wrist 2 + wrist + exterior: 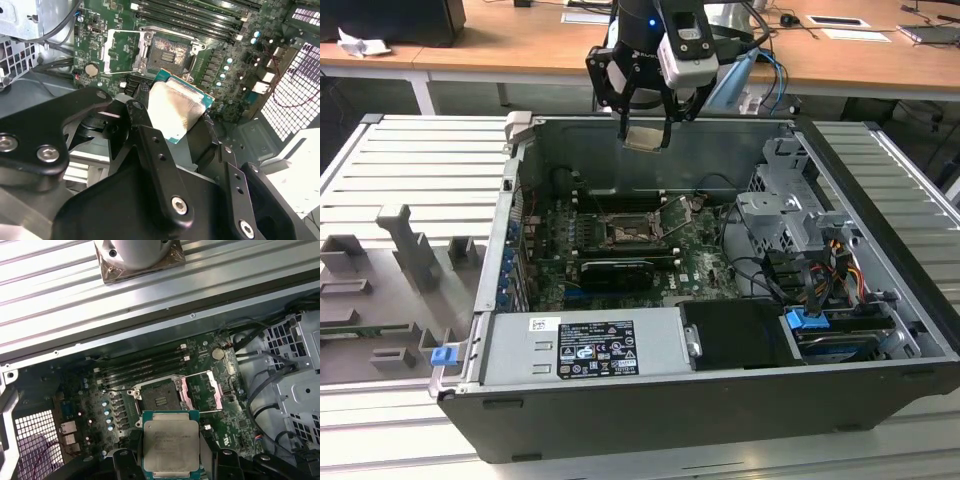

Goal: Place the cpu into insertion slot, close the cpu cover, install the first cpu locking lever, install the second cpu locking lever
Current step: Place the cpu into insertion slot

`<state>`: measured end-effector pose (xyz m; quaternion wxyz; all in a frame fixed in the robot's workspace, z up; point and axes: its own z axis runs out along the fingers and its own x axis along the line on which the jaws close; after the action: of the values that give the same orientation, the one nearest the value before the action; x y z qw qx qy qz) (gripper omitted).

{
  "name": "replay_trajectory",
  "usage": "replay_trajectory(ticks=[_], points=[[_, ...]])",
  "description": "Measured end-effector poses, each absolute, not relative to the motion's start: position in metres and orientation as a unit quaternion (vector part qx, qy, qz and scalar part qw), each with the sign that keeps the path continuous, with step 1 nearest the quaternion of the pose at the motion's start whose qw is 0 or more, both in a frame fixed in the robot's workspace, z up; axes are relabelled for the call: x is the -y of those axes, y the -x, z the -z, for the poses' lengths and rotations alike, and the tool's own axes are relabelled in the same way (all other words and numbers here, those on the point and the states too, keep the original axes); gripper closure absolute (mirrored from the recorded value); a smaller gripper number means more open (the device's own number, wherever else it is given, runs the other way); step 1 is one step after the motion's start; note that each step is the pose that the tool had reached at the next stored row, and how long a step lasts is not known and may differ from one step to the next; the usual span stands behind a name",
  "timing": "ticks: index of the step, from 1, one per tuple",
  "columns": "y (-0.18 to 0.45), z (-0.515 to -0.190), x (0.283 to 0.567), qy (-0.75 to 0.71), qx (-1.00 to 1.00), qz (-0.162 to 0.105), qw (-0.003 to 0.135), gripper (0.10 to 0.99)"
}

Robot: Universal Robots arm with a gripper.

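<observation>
While the gripper (170, 466) clamps the cpu (170, 445) by two opposite edges between its black fingers (123, 461), the chip hangs well above the insertion slot (161, 397). That slot, a dark square with a silvery rim, lies empty on the green circuit board (700, 265) inside the open computer case (880, 380). Just beside the slot, the cpu cover (184, 392), a thin metal frame with a square window, stands swung open. Long black memory slots (145, 365) run near the insertion slot. The exterior view sets the chip just below the case's far rim; in both wrist views its pale metal face shows a green edge, with the slot's contacts beyond
</observation>
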<state>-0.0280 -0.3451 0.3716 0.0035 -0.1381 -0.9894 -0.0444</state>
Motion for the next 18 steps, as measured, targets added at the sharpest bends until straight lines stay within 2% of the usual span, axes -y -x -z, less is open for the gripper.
replay_trajectory(ticks=[18], points=[[0.0279,-0.3695,0.3451,0.172,0.984,0.045,0.002,0.541]])
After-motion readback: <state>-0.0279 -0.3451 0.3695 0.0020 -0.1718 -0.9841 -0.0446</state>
